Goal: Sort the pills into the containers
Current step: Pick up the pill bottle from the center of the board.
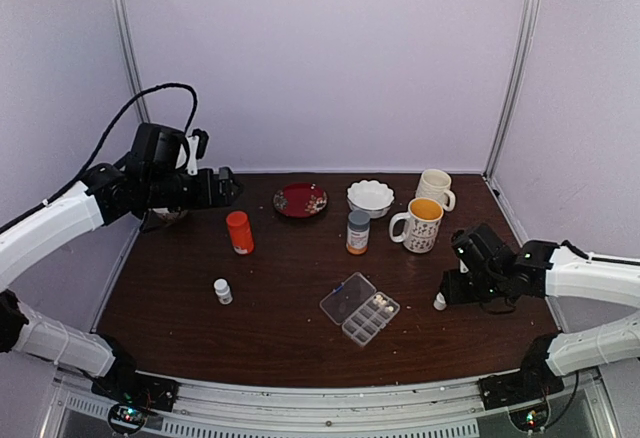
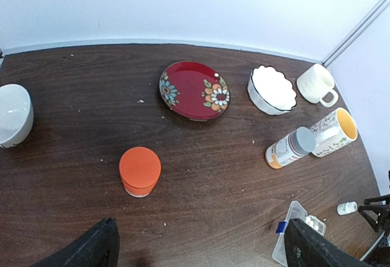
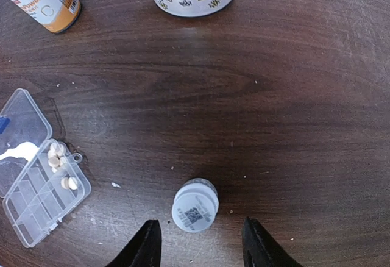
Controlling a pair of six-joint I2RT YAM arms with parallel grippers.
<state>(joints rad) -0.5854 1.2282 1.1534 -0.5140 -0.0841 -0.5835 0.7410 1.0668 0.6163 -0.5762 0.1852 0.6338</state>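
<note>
Right pincer (image 3: 201, 221) is straddling the little white vial (image 3: 195, 206), spread and not touching, while off to its left organiser compartments (image 3: 36, 209) are holding pills (image 3: 58, 152).

White arm shells (image 1: 45, 228), black joints (image 1: 155, 168), black cable (image 1: 160, 87)

Dark wood table (image 1: 290, 288): open organiser box (image 1: 360, 309), orange bottle (image 1: 239, 232), grey-capped bottle (image 1: 358, 232), red plate (image 1: 300, 200), scalloped bowl (image 1: 370, 196)

Orange bottle (image 1: 239, 232), grey-capped bottle (image 1: 358, 233) upright mid-table; red floral plate (image 1: 300, 200), scalloped white bowl (image 1: 370, 198), cream mug (image 1: 434, 188), patterned mug (image 1: 422, 226) behind
</note>
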